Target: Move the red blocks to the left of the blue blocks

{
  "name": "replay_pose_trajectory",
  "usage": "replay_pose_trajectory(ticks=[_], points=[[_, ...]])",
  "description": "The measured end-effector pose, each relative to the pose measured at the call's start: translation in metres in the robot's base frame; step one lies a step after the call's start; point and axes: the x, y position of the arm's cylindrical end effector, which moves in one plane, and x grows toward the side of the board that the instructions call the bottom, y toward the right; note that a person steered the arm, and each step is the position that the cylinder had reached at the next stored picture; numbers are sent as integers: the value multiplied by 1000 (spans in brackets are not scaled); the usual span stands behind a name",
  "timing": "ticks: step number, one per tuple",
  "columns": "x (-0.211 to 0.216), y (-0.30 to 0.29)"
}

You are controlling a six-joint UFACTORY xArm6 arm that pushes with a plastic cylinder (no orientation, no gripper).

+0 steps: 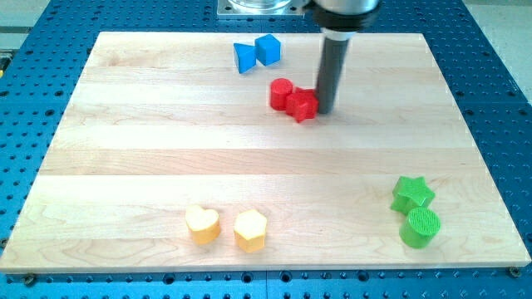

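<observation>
Two red blocks sit touching near the view's top centre: a red cylinder [281,93] and a red star-like block [302,105] to its right. Two blue blocks lie above and to their left, near the board's top edge: a blue triangular block [244,57] and a blue cube [268,49], touching each other. My tip [325,110] stands right against the right side of the red star-like block. The dark rod rises from it to the view's top.
The wooden board [125,149] lies on a blue perforated table. A yellow heart [202,225] and a yellow hexagon [250,230] sit near the bottom centre. A green star [412,193] and a green cylinder [420,227] sit at the bottom right.
</observation>
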Motion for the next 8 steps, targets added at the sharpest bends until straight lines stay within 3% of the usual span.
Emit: replay_pose_trajectory(ticks=[2,3,4,5,6,7,8], points=[[-56,-91],[-55,0],[-2,-2],[3,-61],[-17,-104],[-50,-107],[-39,-77]])
